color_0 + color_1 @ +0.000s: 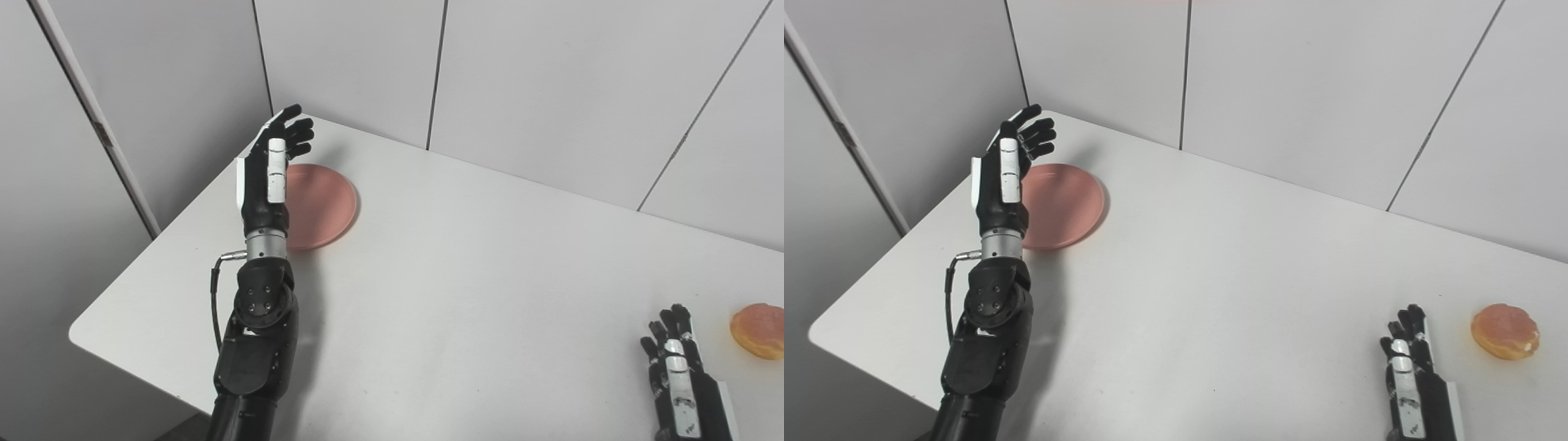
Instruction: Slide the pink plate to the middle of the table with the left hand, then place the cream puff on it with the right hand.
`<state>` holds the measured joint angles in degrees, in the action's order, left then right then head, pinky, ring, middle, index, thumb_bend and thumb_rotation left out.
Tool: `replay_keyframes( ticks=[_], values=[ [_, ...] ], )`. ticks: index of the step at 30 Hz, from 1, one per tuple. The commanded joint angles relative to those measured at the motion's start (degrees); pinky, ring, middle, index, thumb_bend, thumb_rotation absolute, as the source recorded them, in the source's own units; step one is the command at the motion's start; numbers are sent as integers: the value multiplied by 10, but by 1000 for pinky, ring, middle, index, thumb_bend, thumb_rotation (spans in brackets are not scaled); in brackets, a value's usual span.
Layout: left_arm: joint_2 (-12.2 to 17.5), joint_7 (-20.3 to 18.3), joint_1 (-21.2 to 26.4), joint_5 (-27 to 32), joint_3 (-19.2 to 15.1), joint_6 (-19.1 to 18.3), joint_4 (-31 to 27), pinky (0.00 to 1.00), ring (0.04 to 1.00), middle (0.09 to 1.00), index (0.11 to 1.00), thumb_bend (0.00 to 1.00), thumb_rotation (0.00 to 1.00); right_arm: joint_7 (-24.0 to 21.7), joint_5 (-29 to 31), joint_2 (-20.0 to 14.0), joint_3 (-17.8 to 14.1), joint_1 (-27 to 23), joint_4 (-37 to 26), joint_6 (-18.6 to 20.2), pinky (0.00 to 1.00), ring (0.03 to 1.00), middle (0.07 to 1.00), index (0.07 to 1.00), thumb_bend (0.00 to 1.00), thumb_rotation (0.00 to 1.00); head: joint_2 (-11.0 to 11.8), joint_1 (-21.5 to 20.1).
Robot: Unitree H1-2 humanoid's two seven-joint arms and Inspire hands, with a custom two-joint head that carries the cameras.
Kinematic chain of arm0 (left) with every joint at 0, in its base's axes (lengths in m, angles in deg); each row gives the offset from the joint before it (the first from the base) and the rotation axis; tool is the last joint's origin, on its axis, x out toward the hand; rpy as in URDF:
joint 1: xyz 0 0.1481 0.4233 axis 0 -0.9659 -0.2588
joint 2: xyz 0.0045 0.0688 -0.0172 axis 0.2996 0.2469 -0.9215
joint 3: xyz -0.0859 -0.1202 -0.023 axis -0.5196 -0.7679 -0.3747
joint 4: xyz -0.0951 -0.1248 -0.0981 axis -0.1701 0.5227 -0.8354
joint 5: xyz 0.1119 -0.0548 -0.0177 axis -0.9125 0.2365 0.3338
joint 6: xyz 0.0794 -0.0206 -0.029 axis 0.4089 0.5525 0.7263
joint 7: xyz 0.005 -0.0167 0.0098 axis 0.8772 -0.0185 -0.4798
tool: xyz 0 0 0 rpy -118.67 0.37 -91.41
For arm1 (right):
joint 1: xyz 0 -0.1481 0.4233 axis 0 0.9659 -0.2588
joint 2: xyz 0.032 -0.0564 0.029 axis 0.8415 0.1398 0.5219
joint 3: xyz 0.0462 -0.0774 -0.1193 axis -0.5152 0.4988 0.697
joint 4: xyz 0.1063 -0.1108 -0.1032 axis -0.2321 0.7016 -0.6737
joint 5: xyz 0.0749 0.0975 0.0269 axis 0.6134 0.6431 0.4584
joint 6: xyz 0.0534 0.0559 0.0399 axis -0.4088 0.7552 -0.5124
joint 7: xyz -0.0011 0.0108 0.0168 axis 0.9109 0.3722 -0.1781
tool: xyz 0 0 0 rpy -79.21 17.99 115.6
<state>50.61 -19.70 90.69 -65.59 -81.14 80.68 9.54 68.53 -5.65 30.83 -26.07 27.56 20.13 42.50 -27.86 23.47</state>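
Observation:
A round pink plate (321, 205) lies flat near the table's far left corner. My left hand (272, 168) is raised over the plate's left edge, open, fingers spread and pointing toward the wall, holding nothing. It hides the plate's left part. The cream puff (1505, 331), golden with a pinkish top, sits on the table at the right. My right hand (1409, 361) rests low by the near edge, just left of the puff and apart from it, open and empty.
The white table (465, 282) has a rounded near-left corner and meets grey wall panels (527, 79) along its far side. A broad bare stretch of tabletop lies between the plate and the cream puff.

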Motion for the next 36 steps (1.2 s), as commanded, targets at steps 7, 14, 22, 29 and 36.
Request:
replay_keyframes(
  ticks=[7,14,22,29,36],
  values=[
    [32,31,28,21,-35,48,38,683,684,687,692,860,1000,-3,3,-4,-3,-13,-8,-22,1000,1000,1000,1000,449,800,-1,-1],
    [48,48,29,37,-56,64,76,675,684,682,686,865,1000,-4,6,-4,-4,-12,-7,-23,1000,1000,1000,1000,454,789,-1,0],
    [67,63,33,45,-67,66,131,719,687,685,697,754,1000,-3,4,-5,-4,-11,-8,-21,1000,1000,1000,1000,467,789,-1,0],
    [74,58,29,53,-60,57,160,801,716,705,725,788,1000,-3,4,-5,-3,-11,-10,-20,1000,1000,1000,1000,467,798,-3,-1],
    [76,57,31,51,-49,62,196,702,699,682,700,743,1000,-3,4,-5,-3,-12,-12,-17,1000,1000,1000,1000,472,795,-3,-1]
  ],
)
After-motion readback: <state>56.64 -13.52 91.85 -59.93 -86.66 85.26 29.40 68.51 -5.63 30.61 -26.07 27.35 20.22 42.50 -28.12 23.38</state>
